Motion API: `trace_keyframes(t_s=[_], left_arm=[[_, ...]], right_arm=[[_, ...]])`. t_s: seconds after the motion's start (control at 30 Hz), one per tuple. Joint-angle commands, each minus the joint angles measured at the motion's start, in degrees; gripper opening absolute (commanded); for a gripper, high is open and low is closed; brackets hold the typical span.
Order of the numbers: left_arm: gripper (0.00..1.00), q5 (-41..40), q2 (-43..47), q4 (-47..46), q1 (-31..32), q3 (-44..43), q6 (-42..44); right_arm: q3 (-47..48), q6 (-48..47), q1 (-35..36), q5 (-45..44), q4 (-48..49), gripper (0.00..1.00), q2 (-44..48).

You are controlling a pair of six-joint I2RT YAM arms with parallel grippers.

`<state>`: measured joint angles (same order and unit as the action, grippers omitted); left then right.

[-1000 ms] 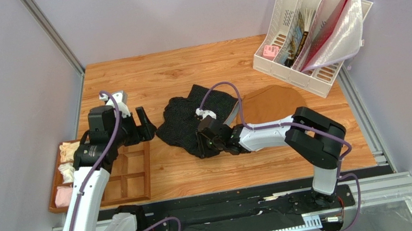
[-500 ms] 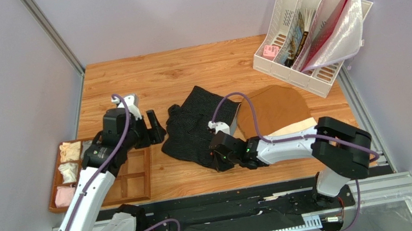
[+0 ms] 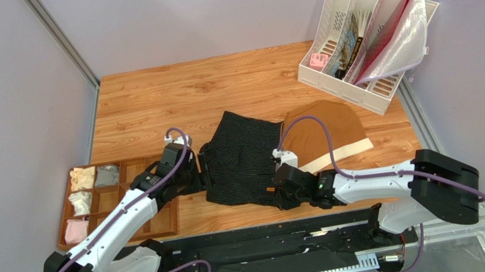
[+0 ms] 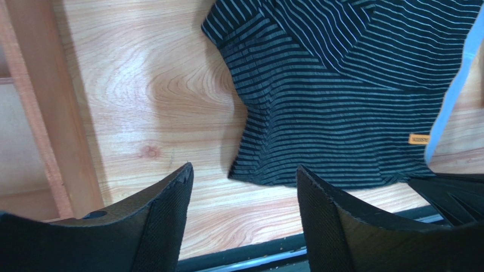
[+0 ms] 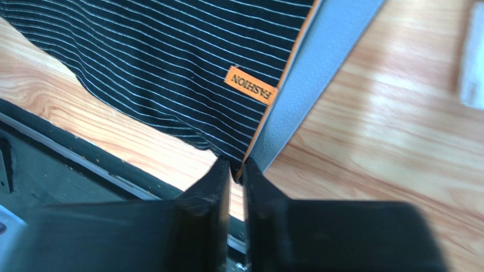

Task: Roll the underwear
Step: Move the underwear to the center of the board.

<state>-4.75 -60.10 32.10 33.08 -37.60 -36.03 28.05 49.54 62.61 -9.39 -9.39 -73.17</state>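
From above, the underwear (image 3: 242, 157) lies spread on the tabletop (image 3: 164, 97), near its front edge. Left wrist view: the left hand (image 4: 244, 181) hovers, fingers wide apart, beside the fabric's corner. Right wrist view: the right hand (image 5: 236, 170) pinches the grey waistband's corner.

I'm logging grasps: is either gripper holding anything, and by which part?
The right gripper pinches the underwear at its waistband corner. The left gripper is open, holding nothing.

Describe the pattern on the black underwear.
Thin pale stripes run across the black underwear; the left wrist view shows them best.
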Motion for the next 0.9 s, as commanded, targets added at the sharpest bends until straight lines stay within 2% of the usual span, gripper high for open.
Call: trace_keyframes(t_s=[0.0, 0.13, 0.27, 0.43, 0.6, 0.87], left_arm=[[0.7, -1.7, -0.9, -4.0, 0.6, 1.5, -3.6], [0.67, -1.5, -0.8, -4.6, 0.8, 2.6, -4.3], [0.67, -0.8, 0.4, -5.4, 0.8, 3.8, -4.7], [0.67, 0.6, -0.7, -6.6, 0.9, 4.7, -5.2], [0.67, 1.0, -1.1, -7.6, 1.2, 5.5, -5.4], [0.66, 1.0, -2.6, -8.9, 1.3, 6.6, -5.1]], right_arm=[[-1.4, 1.4, 0.3, -1.9, -3.5, 0.2, 5.0], [-0.3, 2.2, 0.4, -4.4, -8.4, 0.42, 10.9], [0.4, 2.3, 0.4, -6.8, -9.2, 0.5, 13.0], [1.7, 2.4, 0.4, -9.7, -8.8, 0.49, 10.0], [2.1, 2.8, 0.4, -9.1, -3.2, 0.45, 6.5], [3.2, 2.5, 0.3, -8.0, -0.2, 0.4, 2.7]])
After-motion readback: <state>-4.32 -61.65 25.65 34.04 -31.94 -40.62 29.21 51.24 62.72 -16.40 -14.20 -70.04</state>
